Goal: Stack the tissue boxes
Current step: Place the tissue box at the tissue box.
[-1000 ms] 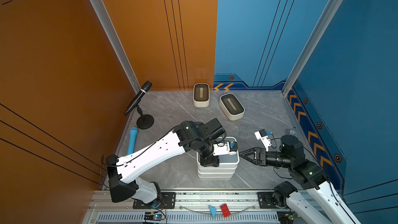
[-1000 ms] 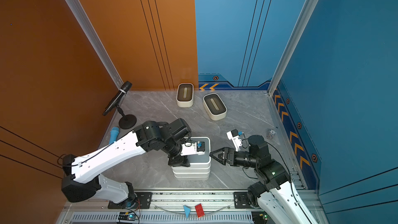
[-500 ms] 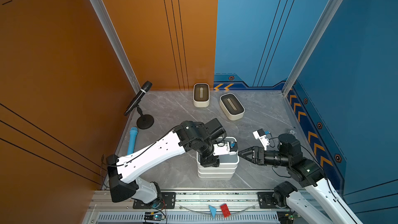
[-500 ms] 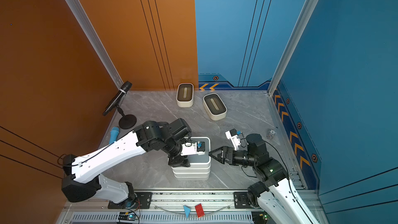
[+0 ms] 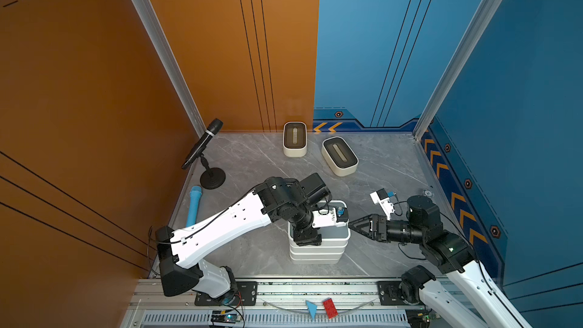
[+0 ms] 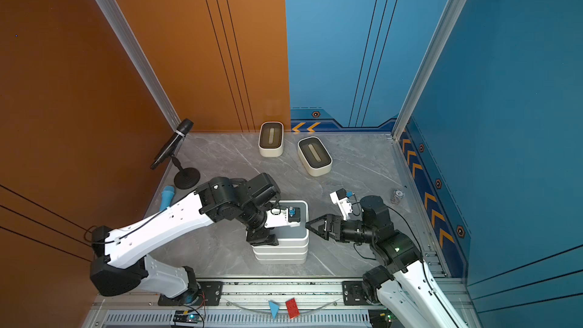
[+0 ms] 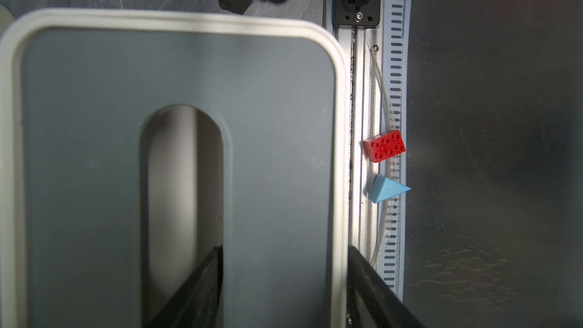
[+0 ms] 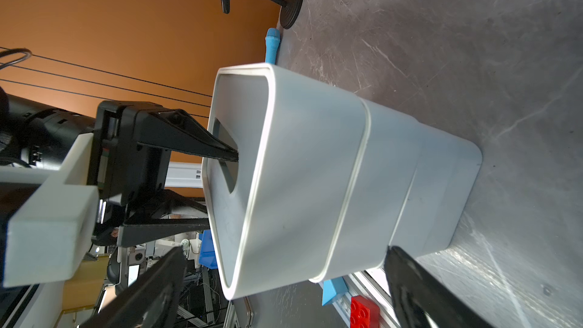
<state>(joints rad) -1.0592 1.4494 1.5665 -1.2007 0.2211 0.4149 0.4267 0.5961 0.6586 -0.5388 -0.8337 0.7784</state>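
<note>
Grey plastic is lidding the top tissue box (image 5: 335,234) of the stack (image 5: 315,252), which is standing four white tiers high on the marbled tabletop (image 5: 252,159), each tier resting on the one below.

The left gripper (image 7: 284,249) is hanging directly over the stack, pointing down. One finger (image 7: 202,279) is dipping into the lid's slot (image 7: 181,168) and the other is running down just outside the rim, so the jaws are straddling a strip of lid and wall. Whether they are pinching that strip or only flanking it cannot be told.

The right gripper (image 5: 350,224) is reaching in level, its tips lying just beside the stack's upper tier on the side away from the left arm. In the right wrist view its fingers are standing spread wide and gripping nothing.

Beyond the stack and well apart from it, a straight-set brown-lidded box (image 5: 295,138) and a skewed brown-lidded box (image 5: 340,156) are sitting upright near each other, not touching.

Farther from the stack, on the left arm's side, a black microphone (image 5: 202,146) is leaning on its stand and a blue microphone (image 5: 193,205) is lying flat. In front of the stack, on the rail (image 5: 284,288), a red brick (image 5: 329,307) and a blue wedge (image 5: 311,309) are lying side by side.
</note>
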